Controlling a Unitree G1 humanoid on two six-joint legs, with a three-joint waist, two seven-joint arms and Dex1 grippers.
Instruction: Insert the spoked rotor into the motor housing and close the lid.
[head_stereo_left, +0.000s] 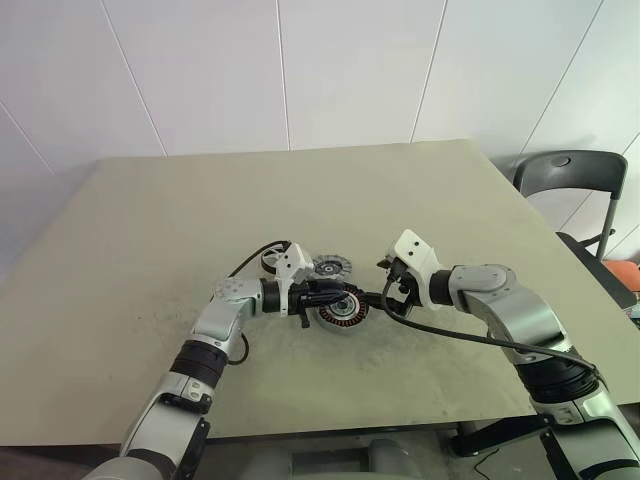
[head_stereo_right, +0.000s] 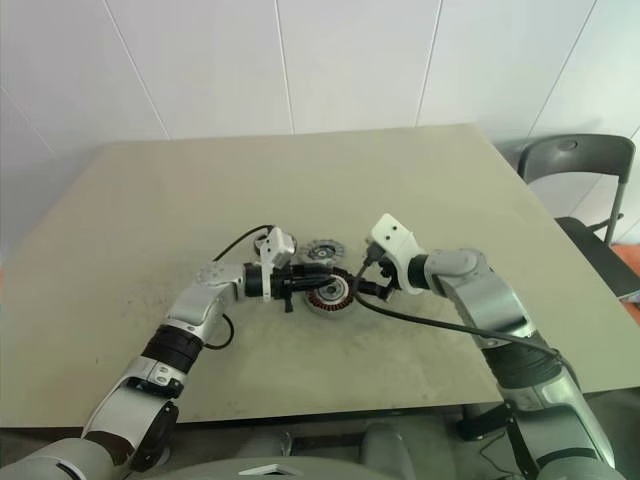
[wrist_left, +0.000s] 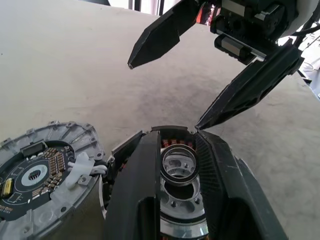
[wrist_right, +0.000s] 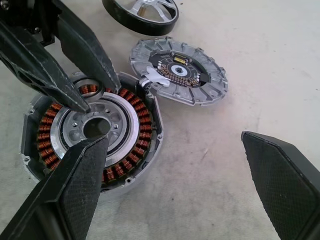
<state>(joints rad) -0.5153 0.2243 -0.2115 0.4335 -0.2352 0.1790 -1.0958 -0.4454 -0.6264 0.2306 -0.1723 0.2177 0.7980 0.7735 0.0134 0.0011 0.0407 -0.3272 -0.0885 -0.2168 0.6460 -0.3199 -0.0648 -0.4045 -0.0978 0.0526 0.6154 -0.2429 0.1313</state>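
A: What are the arms made of?
B: Silver-grey metal segments with black joint bands, and a white housing at each wrist.

A: And the left gripper (head_stereo_left: 345, 297) and right gripper (head_stereo_left: 388, 297)?
B: Black tapered fingers (wrist_right: 280, 185) with finely textured inner pads. A black cable loops from each wrist.

Beige table (head_stereo_left: 150, 250), white panelled wall (head_stereo_left: 300, 70) behind, dark chair (head_stereo_left: 575, 185) (far right corner).

env: lab/test rm | white panel walls (head_stereo_left: 350, 70) | bare table (head_stereo_left: 150, 250) | folding chair (head_stereo_left: 570, 175)
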